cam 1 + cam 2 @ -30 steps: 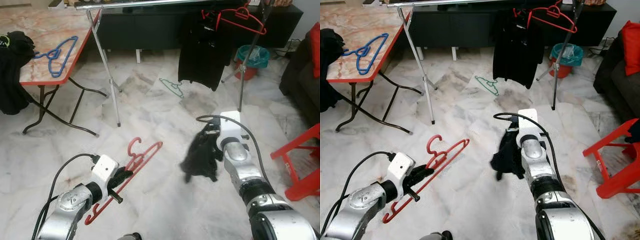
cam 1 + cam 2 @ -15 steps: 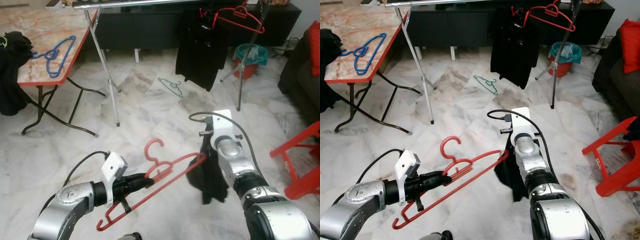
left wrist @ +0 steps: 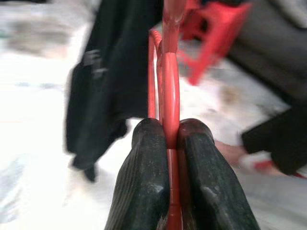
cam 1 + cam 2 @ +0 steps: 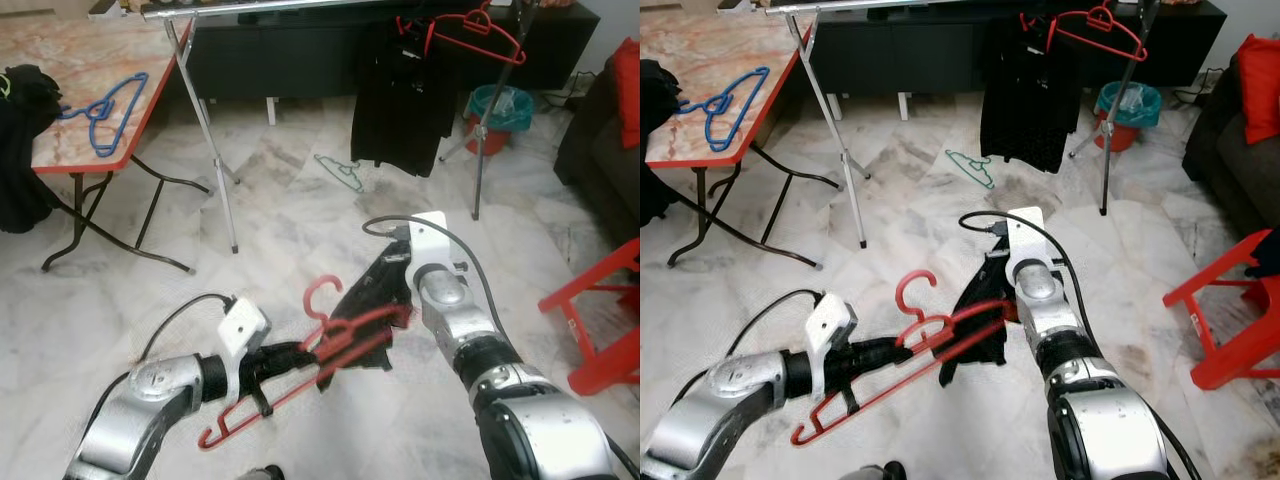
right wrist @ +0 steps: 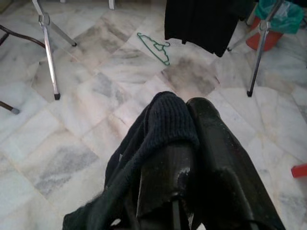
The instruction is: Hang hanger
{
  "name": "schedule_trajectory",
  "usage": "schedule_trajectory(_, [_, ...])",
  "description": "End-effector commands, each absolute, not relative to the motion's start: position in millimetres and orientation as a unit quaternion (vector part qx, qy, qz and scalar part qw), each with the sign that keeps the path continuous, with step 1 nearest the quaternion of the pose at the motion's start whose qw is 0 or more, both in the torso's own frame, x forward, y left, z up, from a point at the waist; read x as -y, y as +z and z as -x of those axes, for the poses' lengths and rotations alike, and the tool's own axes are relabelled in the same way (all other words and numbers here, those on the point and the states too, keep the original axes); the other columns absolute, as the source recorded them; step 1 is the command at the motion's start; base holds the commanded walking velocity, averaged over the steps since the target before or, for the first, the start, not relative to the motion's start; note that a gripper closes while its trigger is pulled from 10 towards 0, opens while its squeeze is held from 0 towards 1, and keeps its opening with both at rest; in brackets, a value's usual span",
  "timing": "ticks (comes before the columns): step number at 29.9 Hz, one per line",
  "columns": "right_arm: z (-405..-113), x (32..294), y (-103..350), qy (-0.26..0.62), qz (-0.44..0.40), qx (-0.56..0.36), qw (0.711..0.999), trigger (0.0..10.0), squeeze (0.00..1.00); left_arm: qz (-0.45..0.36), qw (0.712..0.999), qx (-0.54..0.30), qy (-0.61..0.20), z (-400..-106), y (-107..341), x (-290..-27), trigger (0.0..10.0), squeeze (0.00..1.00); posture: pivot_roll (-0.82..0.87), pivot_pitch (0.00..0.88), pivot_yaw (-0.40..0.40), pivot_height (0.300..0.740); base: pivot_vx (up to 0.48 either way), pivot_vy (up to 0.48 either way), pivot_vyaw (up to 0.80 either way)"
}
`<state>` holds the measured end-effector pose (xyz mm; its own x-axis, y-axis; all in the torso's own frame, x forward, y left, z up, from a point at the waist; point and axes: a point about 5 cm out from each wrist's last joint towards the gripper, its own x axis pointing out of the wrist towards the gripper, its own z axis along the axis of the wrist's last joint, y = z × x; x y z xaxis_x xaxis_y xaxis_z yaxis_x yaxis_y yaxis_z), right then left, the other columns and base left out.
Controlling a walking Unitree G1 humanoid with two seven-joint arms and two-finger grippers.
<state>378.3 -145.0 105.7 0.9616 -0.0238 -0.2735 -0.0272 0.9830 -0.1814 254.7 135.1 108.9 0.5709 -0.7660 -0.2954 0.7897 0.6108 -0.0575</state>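
Low over the marble floor (image 4: 300,230) in the left eye view, the left tool (image 4: 300,355) is reaching toward the middle and gripping the red hanger (image 4: 330,345) near its neck, so the hook is curling upward and the long bar is slanting down toward the robot. Just beside it, the right tool (image 4: 400,290) is clenching a black garment (image 4: 365,310), whose cloth is hanging behind the hanger's far shoulder. Farther off, a metal clothes rack (image 4: 215,150) is standing with black clothes (image 4: 400,100) and another red hanger (image 4: 470,35) hanging near its right end. A green hanger (image 4: 343,173) is lying on the floor beyond the arms, and a blue hanger (image 4: 100,105) is resting on the tabletop (image 4: 60,140) at the left. A red stool (image 4: 600,320) is standing at the right.

Across the right eye view the same arrangement is showing, with a teal bin (image 4: 1127,105) sitting behind the rack's leg.

Along the left wrist view, both black fingers (image 3: 146,177) are pressing tight on the hanger's red bar, with the dark garment hanging blurred beyond.

Along the right wrist view, the fingers (image 5: 211,143) are pinching a fold of the knitted black cloth, which is bunching over one finger and trailing down toward the floor.
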Motion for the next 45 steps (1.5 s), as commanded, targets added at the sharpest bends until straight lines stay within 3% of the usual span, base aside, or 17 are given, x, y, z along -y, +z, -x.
schedule_trajectory(1, [-383, 140, 116, 0.007, 0.087, -0.121, 0.989, 10.0, 0.00, -0.051, 0.895, -0.139, -0.421, -258, 110, -140, 10.0, 0.00, 0.04, 0.118, 0.015, 0.740, 0.000, 0.000, 0.00])
schedule_trajectory(9, [-380, 142, 112, 0.011, 0.085, -0.127, 0.988, 10.0, 0.00, -0.052, 0.907, -0.129, -0.397, -262, 110, -140, 10.0, 0.00, 0.04, 0.119, 0.014, 0.740, 0.000, 0.000, 0.00])
schedule_trajectory(25, [-377, 136, 108, 0.032, 0.080, -0.148, 0.985, 10.0, 0.00, 0.007, 0.872, -0.127, -0.473, -245, 114, -122, 10.0, 0.00, 0.04, 0.113, 0.011, 0.740, 0.000, 0.000, 0.00])
schedule_trajectory(39, [-373, 129, 112, 0.056, 0.072, -0.144, 0.985, 10.0, 0.00, -0.053, 0.939, -0.118, -0.320, -277, 107, -140, 10.0, 0.00, 0.03, 0.108, 0.013, 0.740, 0.000, 0.000, 0.00])
schedule_trajectory(45, [-369, 128, 109, 0.061, 0.073, -0.150, 0.984, 10.0, 0.00, -0.008, 0.923, -0.096, -0.371, -270, 114, -130, 10.0, 0.00, 0.03, 0.108, 0.013, 0.740, 0.000, 0.000, 0.00])
